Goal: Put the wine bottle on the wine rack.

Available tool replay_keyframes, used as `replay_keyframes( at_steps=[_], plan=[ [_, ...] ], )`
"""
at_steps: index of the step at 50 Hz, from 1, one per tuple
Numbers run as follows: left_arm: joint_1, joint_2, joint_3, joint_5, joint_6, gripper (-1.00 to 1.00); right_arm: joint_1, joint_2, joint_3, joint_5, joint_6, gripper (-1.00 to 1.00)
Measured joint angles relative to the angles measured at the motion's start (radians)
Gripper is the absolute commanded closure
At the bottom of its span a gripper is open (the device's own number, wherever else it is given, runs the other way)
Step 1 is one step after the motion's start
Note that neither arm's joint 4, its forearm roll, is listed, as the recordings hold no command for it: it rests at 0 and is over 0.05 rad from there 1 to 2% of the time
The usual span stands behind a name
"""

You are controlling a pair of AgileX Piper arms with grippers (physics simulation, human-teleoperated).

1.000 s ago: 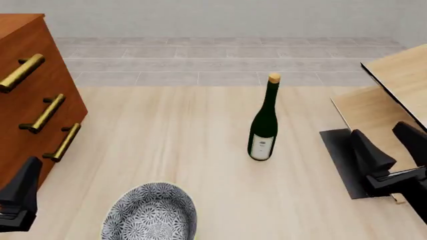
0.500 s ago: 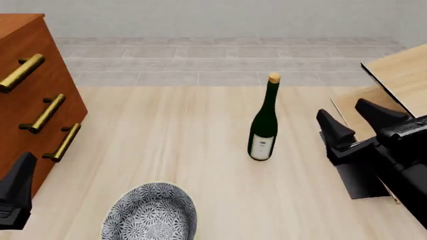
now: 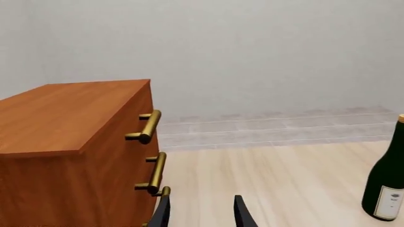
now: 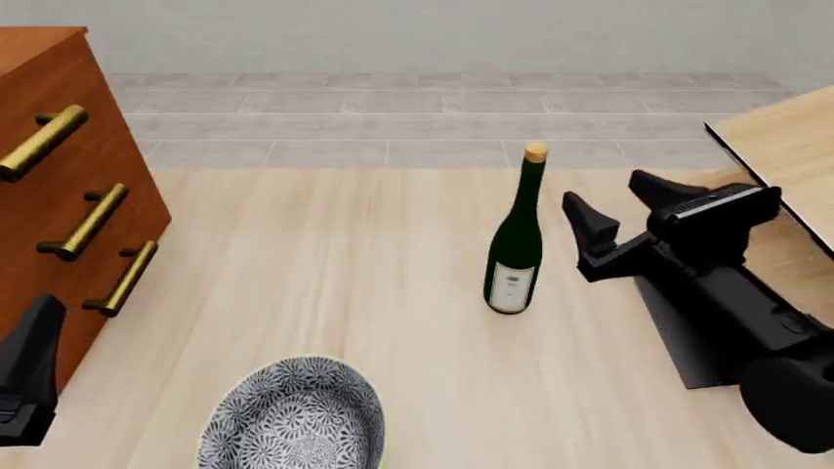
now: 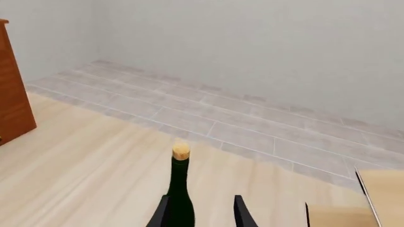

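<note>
The wine bottle [image 4: 515,244] stands upright on the table's middle, dark green with a tan cork and a white label. It also shows in the right wrist view [image 5: 180,189] and the left wrist view [image 3: 386,184]. My right gripper [image 4: 623,205] is open and empty, just right of the bottle at mid-height and not touching it; in the right wrist view [image 5: 200,215] the bottle stands ahead, close to one finger. The wine rack [image 4: 779,147] of slanted light-wood panels stands at the right edge, partly behind the right arm. My left gripper [image 4: 29,376] is open and empty, low at the front left.
A reddish-brown drawer cabinet [image 4: 59,195] with brass handles stands at the left, close to my left gripper [image 3: 202,215]. A patterned blue-and-white bowl [image 4: 297,415] sits at the front. The rack's black base [image 4: 671,322] lies under the right arm.
My right arm has moved forward and left, from over the rack's base to beside the bottle. The left gripper has barely shifted. The bottle has not moved.
</note>
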Motion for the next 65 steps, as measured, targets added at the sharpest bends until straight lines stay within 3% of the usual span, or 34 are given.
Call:
replay_keyframes(
  at_steps=[43,65],
  plan=[
    [0.038,0.0,0.037,-0.02,0.024,-1.0,0.053,0.365,-0.264,-0.049,0.016,-1.0],
    [0.054,0.0,0.066,-0.038,0.033,-1.0,0.08,0.476,-0.34,-0.058,0.026,-1.0]
  ],
)
